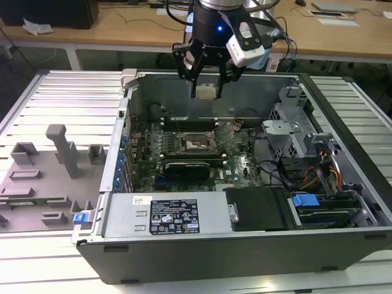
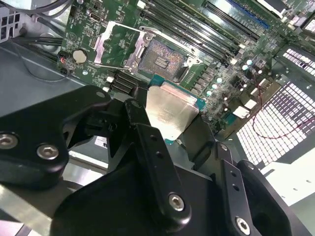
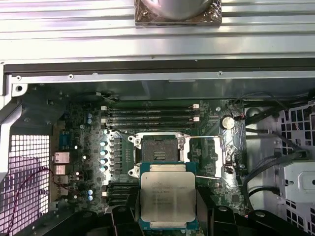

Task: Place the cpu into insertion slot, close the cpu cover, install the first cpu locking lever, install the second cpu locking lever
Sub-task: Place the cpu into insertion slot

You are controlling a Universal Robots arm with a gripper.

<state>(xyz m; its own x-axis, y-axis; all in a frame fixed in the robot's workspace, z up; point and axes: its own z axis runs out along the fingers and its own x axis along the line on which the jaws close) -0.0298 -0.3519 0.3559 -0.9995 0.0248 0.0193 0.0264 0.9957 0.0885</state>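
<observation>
My gripper (image 1: 206, 92) hangs above the open computer case and is shut on the cpu (image 1: 206, 91), a small square chip with a silver-grey top. In both wrist views the cpu (image 3: 167, 199) (image 2: 172, 110) sits flat between the black fingers (image 2: 147, 142). Below it on the green motherboard lies the insertion slot (image 3: 158, 147) (image 2: 165, 56) (image 1: 197, 144), uncovered, its pin field showing inside a black frame. The cpu cover (image 3: 229, 156) (image 2: 98, 49), a silvery frame plate, is swung open to one side of the slot. The cpu hangs well above the slot and touches nothing else.
The case walls (image 1: 184, 257) surround the motherboard. A grey power supply (image 1: 165, 214) lies at the near side, and a drive cage with cables (image 1: 294, 131) stands at the exterior view's right. Memory slots (image 3: 152, 114) run beside the socket. Grey fixtures (image 1: 61, 147) stand on the table at the exterior view's left.
</observation>
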